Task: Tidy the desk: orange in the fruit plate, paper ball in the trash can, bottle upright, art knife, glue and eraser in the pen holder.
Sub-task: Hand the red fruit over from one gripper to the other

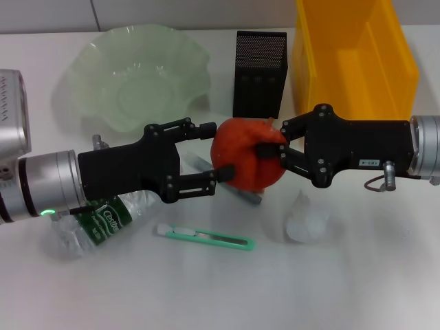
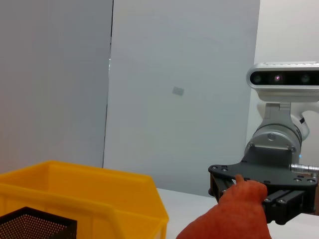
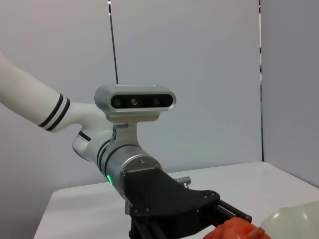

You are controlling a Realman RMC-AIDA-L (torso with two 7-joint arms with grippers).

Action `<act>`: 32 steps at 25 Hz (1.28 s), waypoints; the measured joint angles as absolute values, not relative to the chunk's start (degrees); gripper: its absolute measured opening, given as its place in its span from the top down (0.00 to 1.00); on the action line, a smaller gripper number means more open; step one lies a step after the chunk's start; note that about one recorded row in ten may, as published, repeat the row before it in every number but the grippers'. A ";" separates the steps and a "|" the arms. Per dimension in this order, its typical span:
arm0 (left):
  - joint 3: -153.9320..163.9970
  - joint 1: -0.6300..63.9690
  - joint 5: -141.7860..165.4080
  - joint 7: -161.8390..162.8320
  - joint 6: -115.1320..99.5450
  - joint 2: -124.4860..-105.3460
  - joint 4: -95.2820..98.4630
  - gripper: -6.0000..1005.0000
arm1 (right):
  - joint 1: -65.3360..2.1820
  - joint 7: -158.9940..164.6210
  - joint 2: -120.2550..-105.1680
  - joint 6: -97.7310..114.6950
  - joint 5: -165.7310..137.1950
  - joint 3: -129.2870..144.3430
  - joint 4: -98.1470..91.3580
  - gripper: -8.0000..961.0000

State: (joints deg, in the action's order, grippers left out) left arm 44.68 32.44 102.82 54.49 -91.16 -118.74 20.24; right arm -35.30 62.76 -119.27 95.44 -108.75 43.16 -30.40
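orange (image 1: 247,163) held by right tool, left tool (image 1: 218,152) still open at it.

White bench (image 1: 385,275) carries everything. Far left: green glass fruit plate (image 1: 137,79). Centre back: black mesh pen holder (image 1: 259,74), upright. Far right: yellow bin (image 1: 354,58). Near left: clear bottle (image 1: 96,223) lying on side, green label. Front centre: green art knife (image 1: 206,237) lying flat. Right of knife: white paper ball (image 1: 306,218). Grey object part hidden under orange, cannot identify.
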 joint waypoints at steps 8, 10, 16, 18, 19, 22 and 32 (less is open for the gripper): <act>44.80 33.26 103.45 54.40 -90.72 -118.70 20.40 0.39 | -35.44 62.75 -119.27 95.22 -108.72 43.20 -30.35 0.88; 44.80 33.26 103.45 54.40 -90.72 -118.70 20.40 0.39 | -35.44 62.75 -119.27 95.14 -108.71 43.22 -30.33 0.88; 44.82 33.39 103.42 54.40 -90.53 -118.66 20.42 0.54 | -35.53 62.60 -119.27 93.82 -108.71 43.32 -29.96 0.87; 44.82 33.48 103.17 54.53 -90.76 -118.64 20.53 0.60 | -35.53 62.39 -119.27 93.64 -108.71 43.33 -29.82 0.87; 44.77 33.49 103.16 54.66 -90.79 -118.64 20.58 0.63 | -35.53 62.37 -119.27 93.58 -108.71 43.33 -29.78 0.87; 44.63 33.50 103.15 54.80 -90.81 -118.64 20.61 0.72 | -35.53 62.44 -119.27 93.28 -108.71 43.33 -29.78 0.78; 44.46 33.65 103.09 54.99 -91.21 -118.63 20.49 0.81 | -35.41 62.65 -119.27 93.16 -108.71 43.33 -29.80 0.51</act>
